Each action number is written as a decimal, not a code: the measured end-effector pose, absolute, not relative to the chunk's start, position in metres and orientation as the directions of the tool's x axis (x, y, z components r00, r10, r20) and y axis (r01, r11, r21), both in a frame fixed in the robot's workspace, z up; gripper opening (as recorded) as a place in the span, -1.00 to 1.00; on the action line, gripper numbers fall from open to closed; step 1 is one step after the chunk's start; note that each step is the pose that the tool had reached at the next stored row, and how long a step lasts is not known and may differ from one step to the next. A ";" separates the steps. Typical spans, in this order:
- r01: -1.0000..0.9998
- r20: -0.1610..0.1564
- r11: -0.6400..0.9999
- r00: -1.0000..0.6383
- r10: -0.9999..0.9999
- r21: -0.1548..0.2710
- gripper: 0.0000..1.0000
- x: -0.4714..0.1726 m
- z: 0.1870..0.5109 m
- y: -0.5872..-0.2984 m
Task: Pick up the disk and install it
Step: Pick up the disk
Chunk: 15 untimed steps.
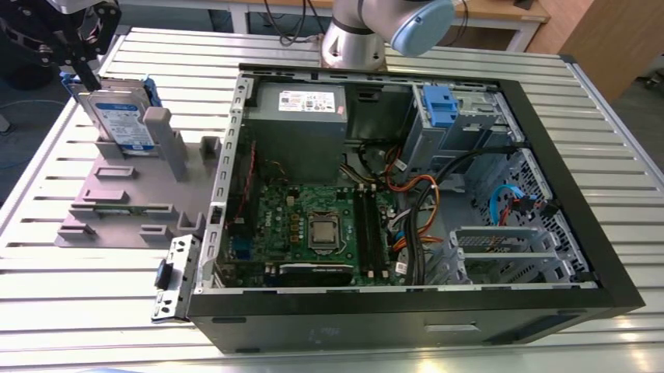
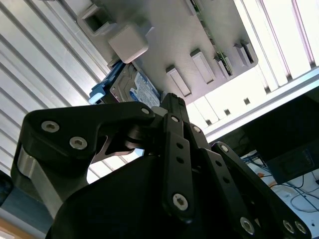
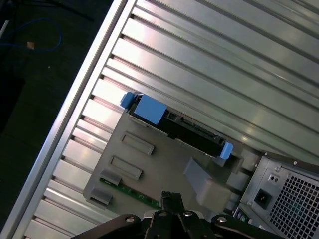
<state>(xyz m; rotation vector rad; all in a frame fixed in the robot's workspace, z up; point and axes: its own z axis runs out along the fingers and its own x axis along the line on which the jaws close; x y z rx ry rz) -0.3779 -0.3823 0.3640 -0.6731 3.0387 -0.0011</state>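
Disk (image 1: 117, 116) upright in stand (image 1: 114, 194) (grey), pincer (image 1: 89, 78) above

I see bright white glare on the metal table (image 3: 214, 50) slats, and the computer case (image 1: 394, 320) looks well lit inside.

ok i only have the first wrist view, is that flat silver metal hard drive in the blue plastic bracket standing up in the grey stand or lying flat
Observer: Standing. In the exterior view the silver metal hard drive sits upright on its edge in the grey plastic stand, with its white-and-blue label showing.
Operator: and how close is the gripper to it
Observer: Very close. In the exterior view the black gripper hangs right at the drive's top edge, at the end farther from the camera. I cannot tell whether it touches the drive.
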 end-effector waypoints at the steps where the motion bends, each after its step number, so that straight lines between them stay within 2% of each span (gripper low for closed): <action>1: -0.423 -0.028 0.906 -0.906 -0.423 -0.007 -0.79 -0.378 0.364 -0.382; 15: -0.434 -0.028 0.901 -0.900 -0.434 -0.007 -0.79 -0.378 0.364 -0.382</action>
